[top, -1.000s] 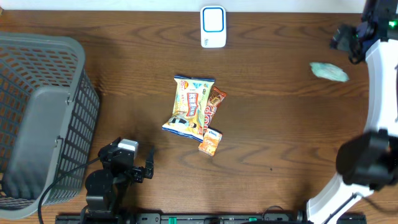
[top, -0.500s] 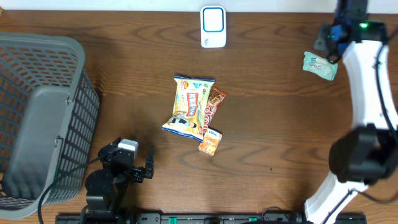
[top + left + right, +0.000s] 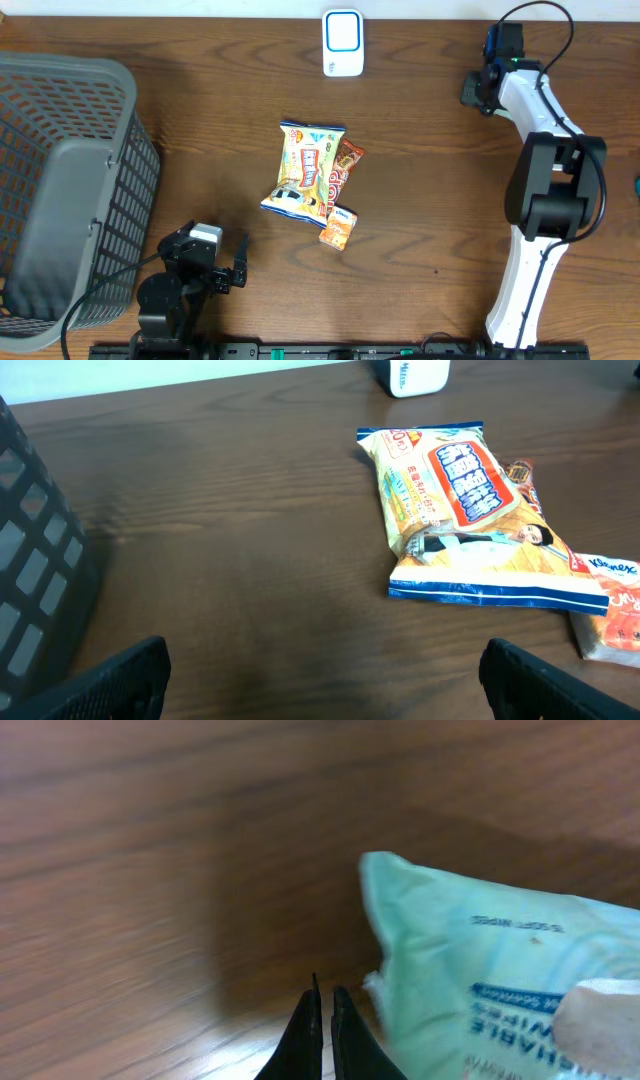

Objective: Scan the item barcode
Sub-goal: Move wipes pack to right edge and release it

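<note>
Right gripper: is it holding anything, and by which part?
Nothing. The right gripper is shut empty; the wipes pack lies beside its fingertips, not between them.

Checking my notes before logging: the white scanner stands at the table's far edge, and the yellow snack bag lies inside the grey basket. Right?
Not quite. The yellow snack bag lies on the bare table, well to the right of the grey basket, not inside it; the overhead view shows this. The white scanner does stand at the table's far edge.

One basket (image 3: 125, 200), one scanner (image 3: 342, 43), one chip bag (image 3: 305, 170), one candy bar (image 3: 345, 165), one tissue pack (image 3: 338, 229), one wipes pack (image 3: 470, 970)
</note>
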Controlling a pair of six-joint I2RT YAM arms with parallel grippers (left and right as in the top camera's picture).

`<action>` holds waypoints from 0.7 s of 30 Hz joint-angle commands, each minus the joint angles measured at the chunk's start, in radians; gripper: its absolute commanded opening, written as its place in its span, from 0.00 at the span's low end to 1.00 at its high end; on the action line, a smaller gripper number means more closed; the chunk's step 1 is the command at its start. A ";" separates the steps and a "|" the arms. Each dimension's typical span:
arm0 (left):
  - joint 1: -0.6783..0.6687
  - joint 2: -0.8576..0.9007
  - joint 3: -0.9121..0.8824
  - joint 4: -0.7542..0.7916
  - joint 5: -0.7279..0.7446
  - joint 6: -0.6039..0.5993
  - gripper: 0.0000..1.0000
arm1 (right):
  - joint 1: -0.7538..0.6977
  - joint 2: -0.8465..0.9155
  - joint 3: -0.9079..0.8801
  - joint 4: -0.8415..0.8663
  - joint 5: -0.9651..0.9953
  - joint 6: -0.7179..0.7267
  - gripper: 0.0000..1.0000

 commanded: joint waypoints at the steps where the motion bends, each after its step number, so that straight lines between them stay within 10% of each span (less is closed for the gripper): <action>1: -0.002 -0.005 -0.013 -0.021 -0.003 0.014 0.98 | -0.012 0.024 -0.002 -0.009 0.248 0.052 0.01; 8: -0.002 -0.005 -0.013 -0.021 -0.003 0.014 0.98 | -0.084 0.022 -0.001 -0.039 0.538 0.122 0.01; 21: -0.002 -0.005 -0.013 -0.021 -0.003 0.014 0.99 | -0.380 0.009 0.002 -0.174 0.397 0.225 0.01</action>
